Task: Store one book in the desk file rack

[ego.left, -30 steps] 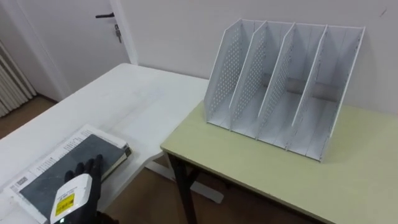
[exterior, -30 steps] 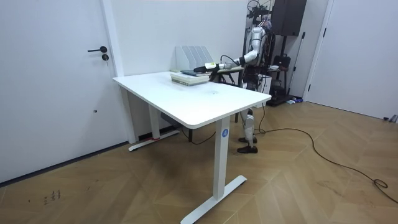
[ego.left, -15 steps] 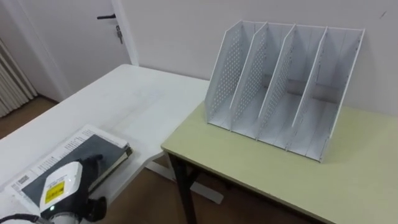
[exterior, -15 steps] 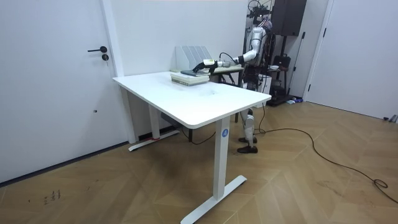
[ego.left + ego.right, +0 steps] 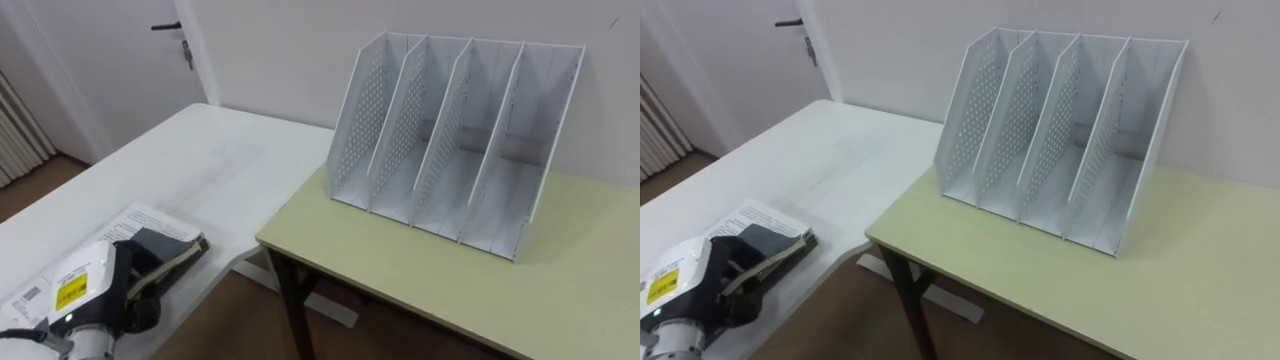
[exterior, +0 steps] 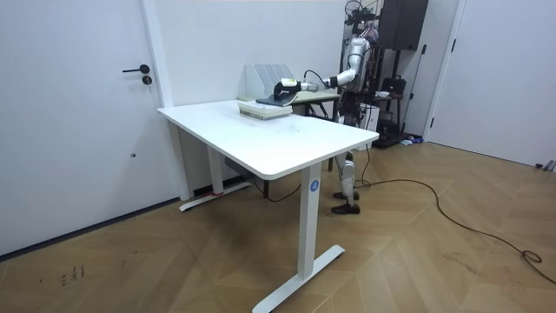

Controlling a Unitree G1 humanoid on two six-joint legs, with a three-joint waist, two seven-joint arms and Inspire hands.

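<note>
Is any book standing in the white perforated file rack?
No, the dark book lies on the white table, gripped by the left hand.

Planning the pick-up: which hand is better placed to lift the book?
Left. The left hand lies on the book at the white table's edge, on the robot's left side; the empty rack stands on the desk further right.

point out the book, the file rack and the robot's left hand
book (image 5: 165, 242): left eye view, on its dark cover
file rack (image 5: 440, 140): left eye view, on a perforated divider
left hand (image 5: 85, 285): left eye view, on its white back
</note>
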